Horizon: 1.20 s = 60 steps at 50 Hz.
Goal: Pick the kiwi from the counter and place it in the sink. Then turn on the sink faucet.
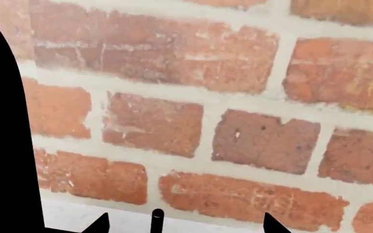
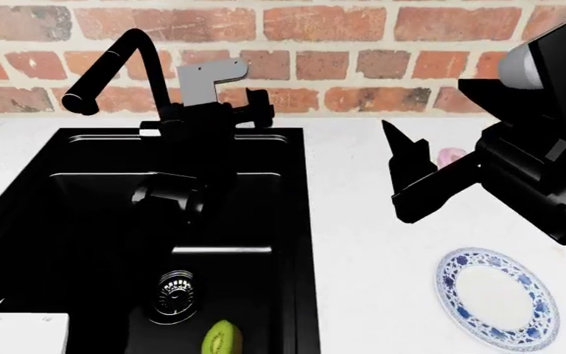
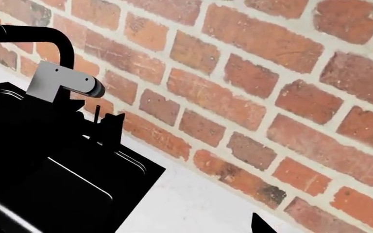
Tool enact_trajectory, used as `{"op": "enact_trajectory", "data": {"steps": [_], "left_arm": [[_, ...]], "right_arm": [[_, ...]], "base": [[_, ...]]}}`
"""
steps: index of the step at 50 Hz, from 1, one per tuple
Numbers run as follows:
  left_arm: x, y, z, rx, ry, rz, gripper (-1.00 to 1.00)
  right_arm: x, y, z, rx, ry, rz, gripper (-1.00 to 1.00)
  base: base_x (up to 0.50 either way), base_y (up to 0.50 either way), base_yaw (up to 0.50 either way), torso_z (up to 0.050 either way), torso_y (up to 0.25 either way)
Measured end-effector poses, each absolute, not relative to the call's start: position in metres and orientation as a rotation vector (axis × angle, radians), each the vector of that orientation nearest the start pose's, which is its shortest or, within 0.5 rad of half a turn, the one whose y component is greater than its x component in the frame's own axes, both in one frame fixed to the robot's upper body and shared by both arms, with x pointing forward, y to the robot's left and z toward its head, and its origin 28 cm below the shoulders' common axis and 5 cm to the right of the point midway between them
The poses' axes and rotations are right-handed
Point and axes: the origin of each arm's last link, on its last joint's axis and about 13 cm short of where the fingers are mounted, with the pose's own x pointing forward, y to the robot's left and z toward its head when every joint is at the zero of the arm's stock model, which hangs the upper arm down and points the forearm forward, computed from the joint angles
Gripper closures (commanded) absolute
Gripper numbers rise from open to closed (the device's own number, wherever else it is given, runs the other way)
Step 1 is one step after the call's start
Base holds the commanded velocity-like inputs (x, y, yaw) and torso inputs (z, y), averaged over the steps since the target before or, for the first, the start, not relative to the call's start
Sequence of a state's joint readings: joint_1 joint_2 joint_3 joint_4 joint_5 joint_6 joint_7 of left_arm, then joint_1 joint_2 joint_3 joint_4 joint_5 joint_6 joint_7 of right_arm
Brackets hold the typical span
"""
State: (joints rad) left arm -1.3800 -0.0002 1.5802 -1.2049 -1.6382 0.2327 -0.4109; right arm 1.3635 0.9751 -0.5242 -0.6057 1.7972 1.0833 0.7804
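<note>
The halved kiwi (image 2: 220, 339) lies on the floor of the black sink (image 2: 293, 221), near its front edge, beside the round drain grate (image 2: 175, 288). The black faucet (image 2: 116, 63) rises behind the basin, its spout pointing left. My left gripper (image 2: 250, 109) reaches over the sink to the faucet's base. In the left wrist view it (image 1: 185, 226) is open, with the thin lever (image 1: 157, 219) between its fingertips and the faucet column (image 1: 2, 136) beside it. My right gripper (image 2: 406, 158) is open and empty above the white counter (image 2: 362, 243).
A brick wall (image 2: 362, 51) backs the counter. A pink-frosted donut (image 2: 450, 156) sits partly hidden behind my right gripper. A blue-and-white plate (image 2: 500, 296) lies at the front right. A white block (image 2: 18, 332) is at the sink's front left corner.
</note>
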Motion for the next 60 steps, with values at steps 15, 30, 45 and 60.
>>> {"op": "enact_trajectory", "data": {"steps": [15, 30, 45, 60], "left_arm": [[0.425, 0.140, 0.191, -0.124, -0.012, 0.054, -1.00], [0.425, 0.141, 0.191, -0.147, -0.006, 0.071, -1.00], [0.424, 0.137, 0.194, -0.152, -0.024, 0.009, -1.00], [0.421, 0.132, 0.188, -0.131, -0.022, -0.039, -1.00]], "right_arm": [[0.193, -0.146, 0.315, -0.351, 0.020, 0.342, -1.00], [0.194, -0.146, 0.311, -0.347, 0.027, 0.345, -1.00], [0.194, -0.147, 0.308, -0.343, 0.030, 0.350, -1.00], [0.193, -0.149, 0.304, -0.339, 0.032, 0.347, -1.00]], "base": [[0.00, 0.00, 0.00, 0.000, -0.013], [0.00, 0.00, 0.00, -0.001, -0.050], [0.00, 0.00, 0.00, 0.000, 0.000], [0.00, 0.00, 0.00, 0.000, 0.000]]}}
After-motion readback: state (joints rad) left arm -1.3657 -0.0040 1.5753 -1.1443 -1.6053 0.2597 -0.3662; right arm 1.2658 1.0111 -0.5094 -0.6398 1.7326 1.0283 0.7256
